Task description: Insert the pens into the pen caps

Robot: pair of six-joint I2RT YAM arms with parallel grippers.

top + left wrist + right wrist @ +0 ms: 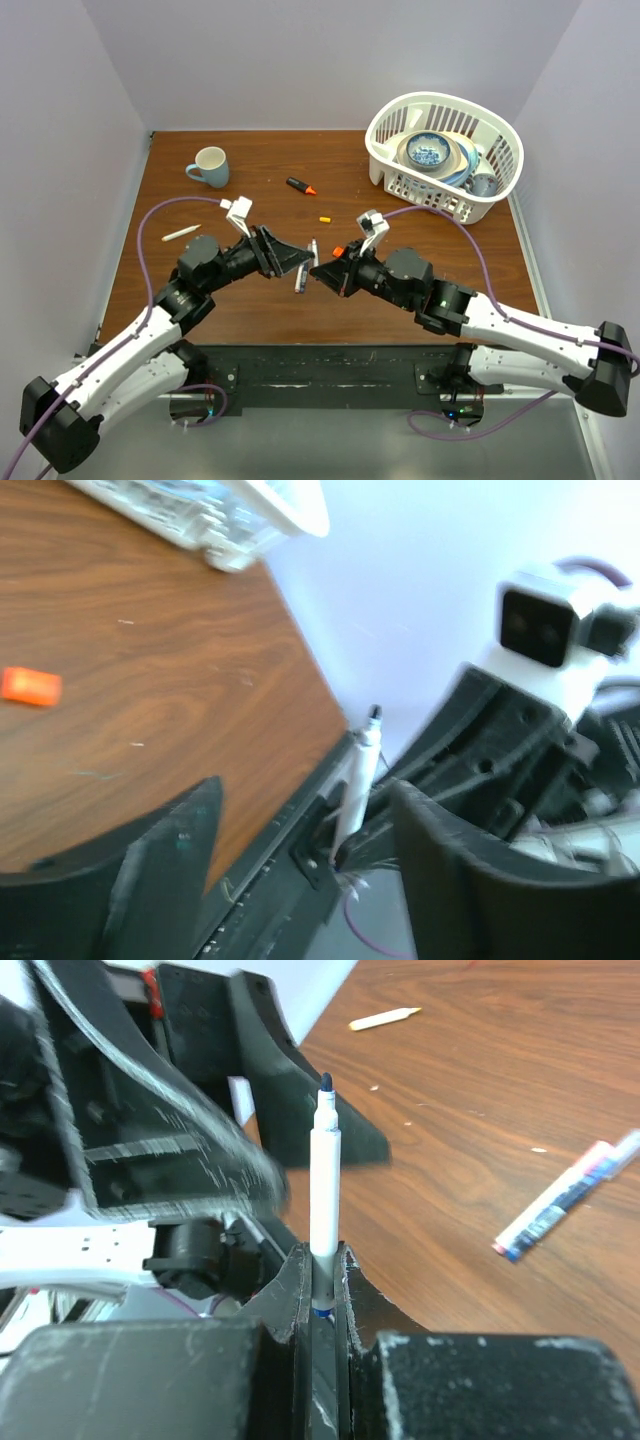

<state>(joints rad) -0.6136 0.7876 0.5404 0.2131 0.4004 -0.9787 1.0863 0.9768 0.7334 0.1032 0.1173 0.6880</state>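
Far left: loose white pen (180,233), tip bare, on the table.
Left gripper (305,810): fingers spread wide, nothing between them.
Upper centre: black marker (300,186) with an orange end, which I judge uncapped. A small yellow cap (325,218) lies just to the front right of it.
Right gripper (322,1270): clamped on the held pen (324,1170), dark tip up and uncapped.
Right of that view: two pens side by side, lying flat.
Progress: I judge most of the capping is left.

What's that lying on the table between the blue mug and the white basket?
A short black marker with an orange end; a tiny yellow cap lies close by. The overhead view shows both.
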